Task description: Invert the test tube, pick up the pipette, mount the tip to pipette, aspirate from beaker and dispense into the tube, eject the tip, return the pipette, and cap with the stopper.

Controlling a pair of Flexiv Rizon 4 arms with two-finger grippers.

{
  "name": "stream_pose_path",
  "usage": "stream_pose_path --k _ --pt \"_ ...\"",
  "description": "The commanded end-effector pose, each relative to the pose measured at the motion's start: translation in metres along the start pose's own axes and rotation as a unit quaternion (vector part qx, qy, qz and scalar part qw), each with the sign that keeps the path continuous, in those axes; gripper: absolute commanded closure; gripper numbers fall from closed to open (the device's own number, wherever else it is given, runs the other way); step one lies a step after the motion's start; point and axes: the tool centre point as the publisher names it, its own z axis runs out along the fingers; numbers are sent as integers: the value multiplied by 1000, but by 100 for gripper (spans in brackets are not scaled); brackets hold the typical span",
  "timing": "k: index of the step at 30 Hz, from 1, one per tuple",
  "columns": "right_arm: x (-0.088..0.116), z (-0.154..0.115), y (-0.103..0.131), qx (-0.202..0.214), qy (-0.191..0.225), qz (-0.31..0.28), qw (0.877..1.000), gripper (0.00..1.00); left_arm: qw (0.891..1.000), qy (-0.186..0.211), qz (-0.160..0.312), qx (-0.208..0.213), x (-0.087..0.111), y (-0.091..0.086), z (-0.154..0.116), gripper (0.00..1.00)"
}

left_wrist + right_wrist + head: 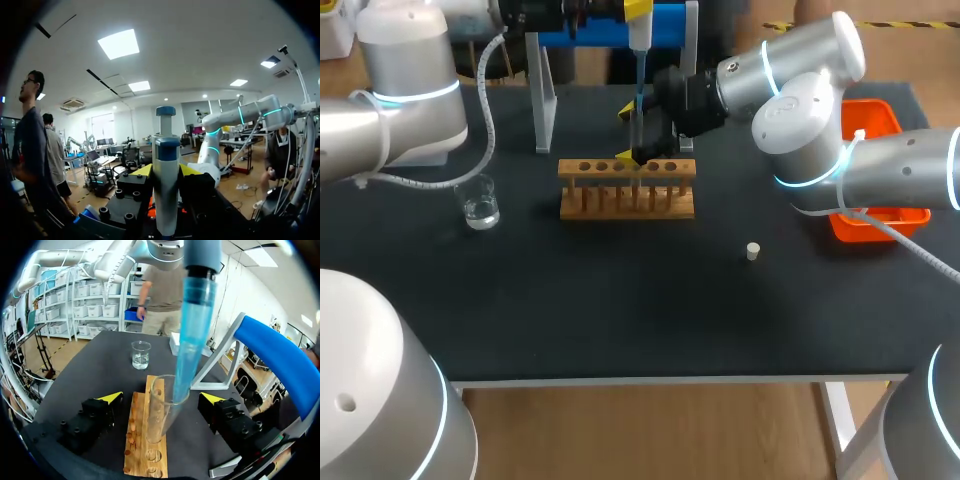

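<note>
A clear test tube (159, 415) stands upright in the wooden rack (626, 190), between the fingers of my right gripper (162, 397). That gripper is open and its yellow tips do not touch the glass. My left gripper (165, 170) is shut on the pipette (166, 185) and holds it above the rack (145, 440). The pipette's blue tip (192, 335) reaches down into the tube's mouth. In the head view the left gripper (638, 12) is at the top middle, with the blue tip (640, 85) below it and the right gripper (638, 135) at the rack. A beaker (480, 205) with a little liquid stands left of the rack. The white stopper (753, 251) lies on the mat to the right.
The pipette stand (545, 95), a white frame with a blue bar, rises behind the rack. An orange bin (880, 215) sits at the table's right edge under my right arm. In the right wrist view the beaker (141, 355) stands beyond the rack.
</note>
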Motion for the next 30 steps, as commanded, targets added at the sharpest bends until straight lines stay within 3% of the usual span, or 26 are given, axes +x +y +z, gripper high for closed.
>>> stream_pose_path --k 1,30 --pt "-1 0 0 2 1 0 1000 0 1000 2 0 -1 0 0 -1 100" --pt "-1 0 0 2 1 0 1000 0 1000 -2 4 -9 3 5 -5 100"
